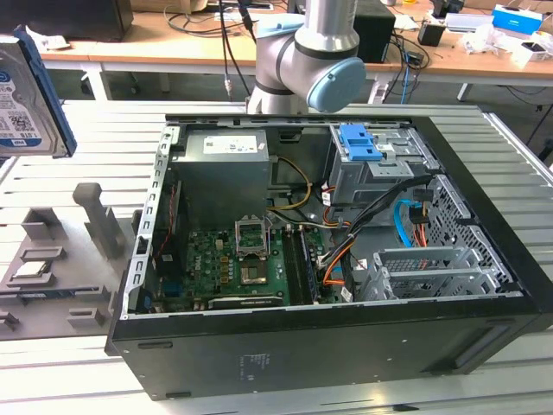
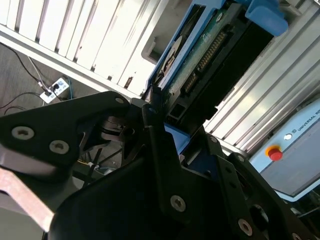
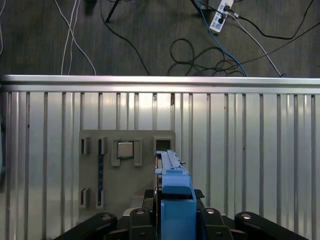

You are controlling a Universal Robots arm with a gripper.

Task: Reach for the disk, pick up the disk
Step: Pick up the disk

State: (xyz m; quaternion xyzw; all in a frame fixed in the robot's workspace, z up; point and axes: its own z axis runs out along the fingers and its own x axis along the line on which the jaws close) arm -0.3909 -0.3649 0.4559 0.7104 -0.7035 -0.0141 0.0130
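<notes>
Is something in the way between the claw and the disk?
Nothing visible is. The claw grips the disk by its edge and holds it in the air over the grey holder tray.

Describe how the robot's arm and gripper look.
The arm is silver-grey metal tubing with rounded joints and a pale blue cap. The gripper is matte black, built of angular linked plates fastened with round silver screws.

Open air around disk aloft; grey fixture posts below; case well apart.
</notes>
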